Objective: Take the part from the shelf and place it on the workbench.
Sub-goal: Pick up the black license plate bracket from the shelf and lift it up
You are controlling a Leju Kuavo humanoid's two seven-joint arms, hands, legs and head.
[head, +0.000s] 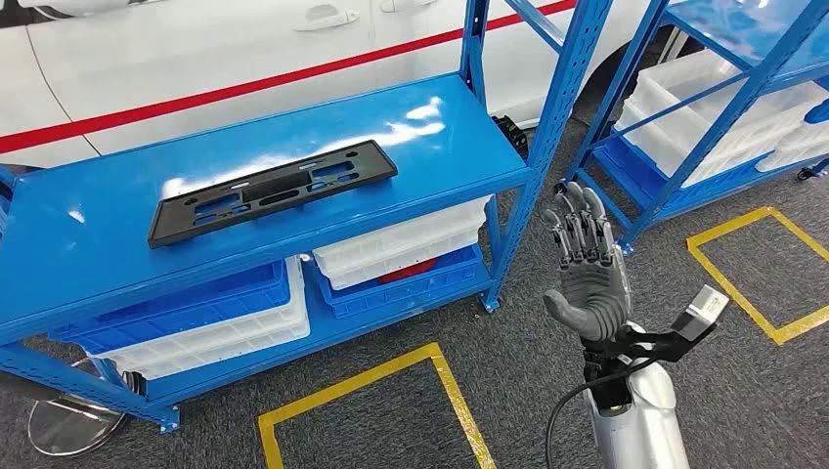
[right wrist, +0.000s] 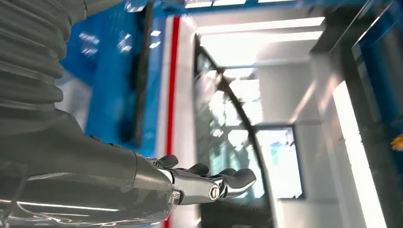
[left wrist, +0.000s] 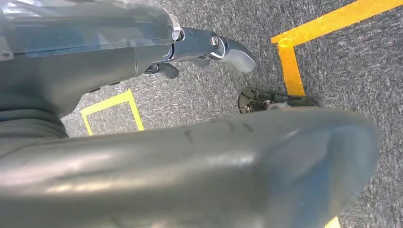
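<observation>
the blue shelf (head: 117,244) fills the head view from nine to twelve o'clock, and the black part (head: 272,191) lies flat on its top level, long axis running from eight to two o'clock. the right hand (head: 585,264) is raised beyond the shelf's corner post, fingers spread wide and holding nothing; the part lies well apart from it at ten o'clock. the left hand (left wrist: 216,47) hangs over the floor, its state unclear, so the right seems nearer.

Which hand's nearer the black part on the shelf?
Right. The right hand is raised, open, beside the shelf's end, off from the black part. The left hand hangs toward the floor.
</observation>
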